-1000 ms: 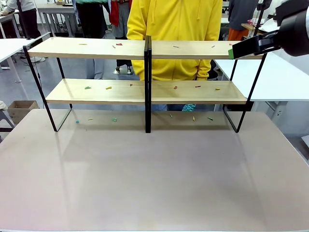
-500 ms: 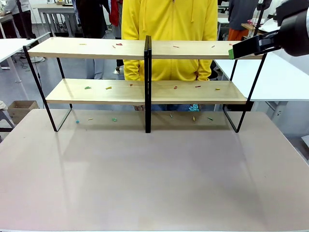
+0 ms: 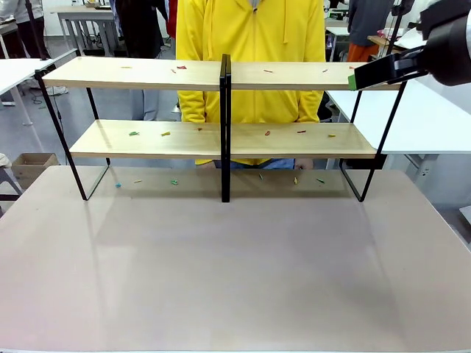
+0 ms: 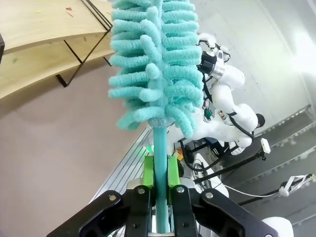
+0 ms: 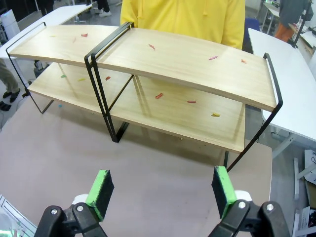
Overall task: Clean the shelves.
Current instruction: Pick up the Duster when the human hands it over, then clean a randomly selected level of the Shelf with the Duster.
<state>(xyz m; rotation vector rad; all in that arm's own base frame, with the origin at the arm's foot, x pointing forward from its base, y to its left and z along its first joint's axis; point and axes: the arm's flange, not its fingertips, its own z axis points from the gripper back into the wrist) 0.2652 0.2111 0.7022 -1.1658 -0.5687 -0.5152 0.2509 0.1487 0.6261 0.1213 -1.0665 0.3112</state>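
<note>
Table [image 3: 235, 279], two racks [image 3: 225, 125], four boards [image 3: 132, 73]

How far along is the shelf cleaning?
Done: the left pincer is shut on the handle of the teal duster. In hand: no sweeping yet; the duster looks clear of the shelves, and the right pincer hangs open facing them. Left: coloured scraps lie on all four boards and on the table underneath, so nearly the whole job.
</note>
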